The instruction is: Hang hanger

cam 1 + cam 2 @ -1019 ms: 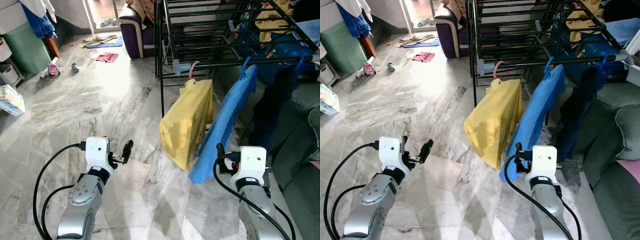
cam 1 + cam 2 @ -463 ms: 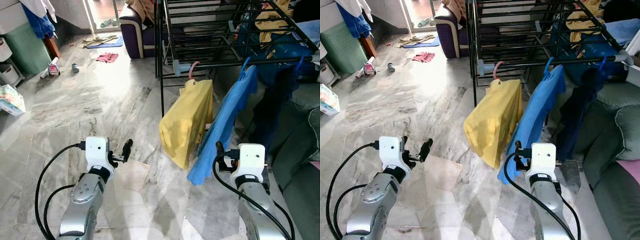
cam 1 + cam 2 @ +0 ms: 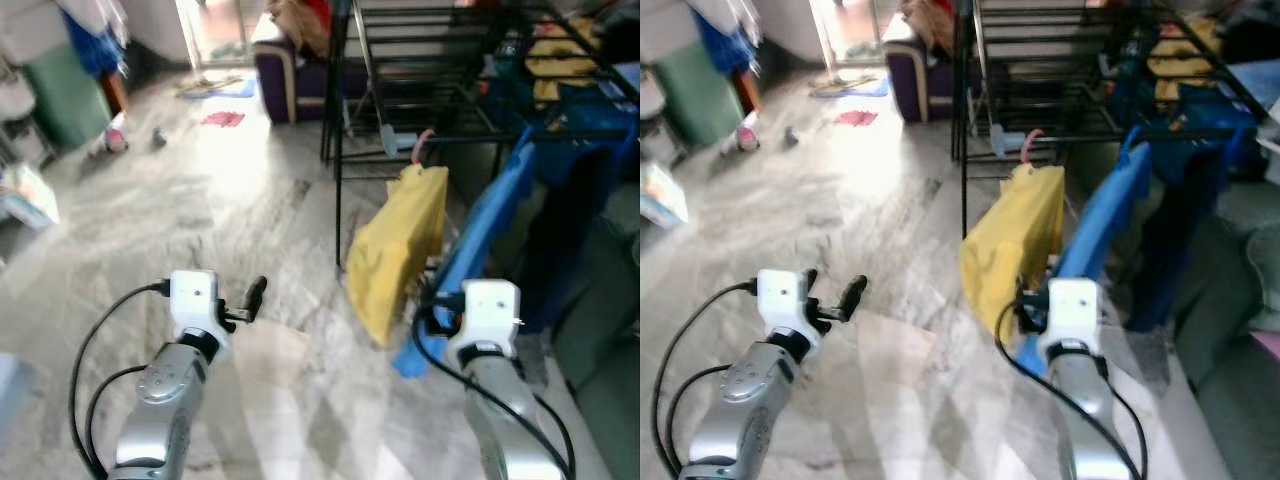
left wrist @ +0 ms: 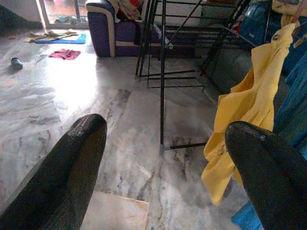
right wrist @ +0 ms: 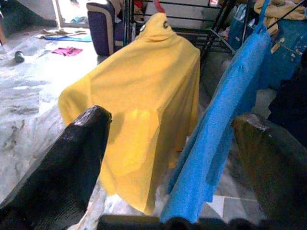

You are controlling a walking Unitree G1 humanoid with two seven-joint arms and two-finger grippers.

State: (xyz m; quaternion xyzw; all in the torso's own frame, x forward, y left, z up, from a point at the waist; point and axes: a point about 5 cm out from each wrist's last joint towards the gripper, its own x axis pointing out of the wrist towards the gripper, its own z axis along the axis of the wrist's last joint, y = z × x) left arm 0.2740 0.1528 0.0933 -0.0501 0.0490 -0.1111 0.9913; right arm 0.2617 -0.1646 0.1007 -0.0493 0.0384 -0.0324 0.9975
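Note:
A yellow garment (image 3: pixel 400 250) hangs from a pink hanger hook (image 3: pixel 427 140) on a low bar of the black drying rack (image 3: pixel 340 150). Beside it, on the right, a blue garment (image 3: pixel 480 240) hangs on a blue hanger. My right gripper (image 5: pixel 172 117) is open and holds nothing; it is close in front of the yellow garment (image 5: pixel 139 96) and the blue garment (image 5: pixel 225 110). My left gripper (image 4: pixel 165 129) is also open and holds nothing. It is held out over the marble floor, left of the rack, with the yellow garment (image 4: pixel 249 110) off to its side.
A dark garment (image 3: pixel 560 230) hangs right of the blue one, with a grey sofa (image 3: pixel 600 330) beyond it. A purple sofa (image 3: pixel 285 70) stands behind the rack. Clothes (image 3: pixel 222 119) lie on the far floor, and a green bin (image 3: pixel 65 100) stands at far left.
The whole picture has shifted and blurred, so the camera has moved; the rack and garments look slightly nearer. Both arms keep the same pose, with their fingers still apart.

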